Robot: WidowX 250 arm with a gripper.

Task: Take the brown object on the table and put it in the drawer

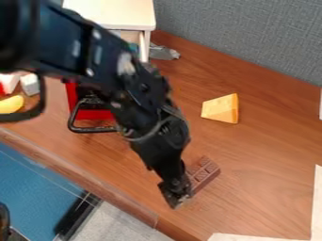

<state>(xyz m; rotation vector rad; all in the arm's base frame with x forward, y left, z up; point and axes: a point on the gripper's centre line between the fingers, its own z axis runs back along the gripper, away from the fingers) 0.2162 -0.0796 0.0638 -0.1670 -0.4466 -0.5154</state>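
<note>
black gripper (176, 191) is low over the wood table (270, 146), below centre of the view, tip angled down, at the near left end of the brown block (206, 172). can't tell if it's open or closed, or if it has hold of the block. block is on the table, not in a drawer; segmented top, lies at a slant, its left end partly hidden by the gripper. black arm (66, 40) comes in from upper left and runs diagonally down to the gripper, covering a good part of the upper left.

up and right of the block: yellow wedge (220, 108), cheese-like, on the table, well apart from the gripper. left of the arm's lower part: red object (94, 114) with a black loop (93, 129) at its front, partly behind the arm. far left: yellow curved piece (10, 104), near a red and white item (7, 84) and a whitish block (29, 84).

top: white cabinet (116, 13), pale drawer front (130, 36) under its top, partly behind the arm. grey item (165, 52) just beside the cabinet, on its right. grey fabric partition (242, 40) along the back. white sheet (317, 202) at lower right. blue surface (37, 183) below the table edge, lower left.
</note>
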